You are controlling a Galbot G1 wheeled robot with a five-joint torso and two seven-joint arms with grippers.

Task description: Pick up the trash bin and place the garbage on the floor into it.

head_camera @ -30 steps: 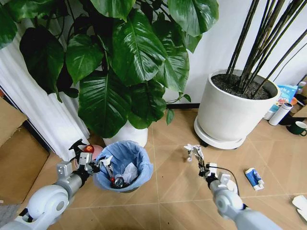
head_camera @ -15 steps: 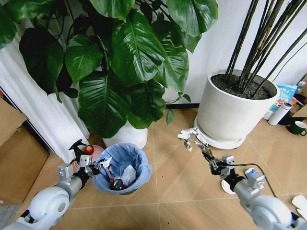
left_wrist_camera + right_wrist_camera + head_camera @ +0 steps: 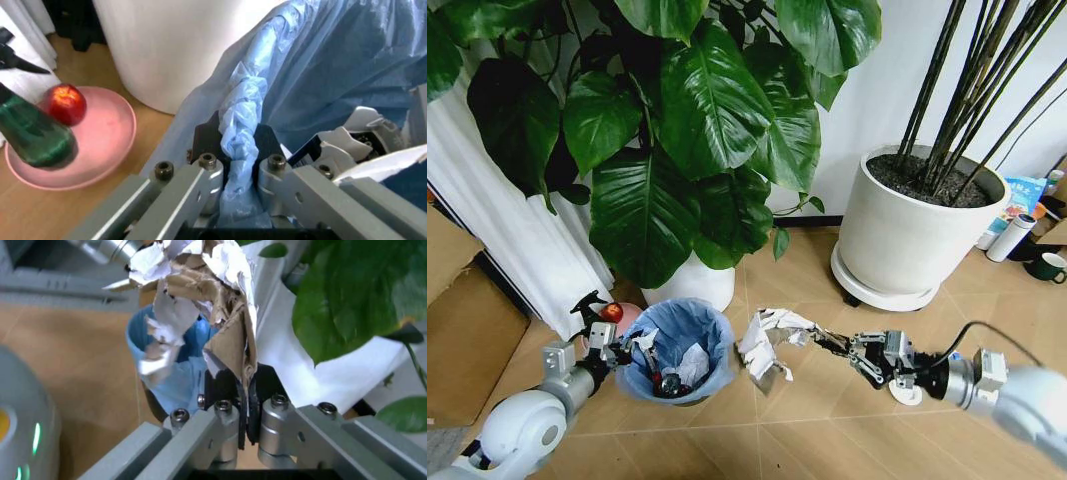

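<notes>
The trash bin, black with a light-blue bag over its rim, stands on the floor under the leafy plant. My left gripper is shut on its near-left rim; the left wrist view shows the left gripper pinching a fold of the blue bag. My right gripper is shut on a wad of crumpled white and brown paper garbage, held just right of the bin's rim. In the right wrist view the right gripper clamps the paper wad, with the bin behind it. White paper lies inside the bin.
A big white pot stands at the back right, and another white pot sits right behind the bin. A pink plate with a red apple and a green spray bottle sit left of the bin. A cardboard box is at the far left.
My right arm has swung up and to the left from near the big pot, bringing the paper wad beside the bin. The left gripper stays on the bin's rim.
</notes>
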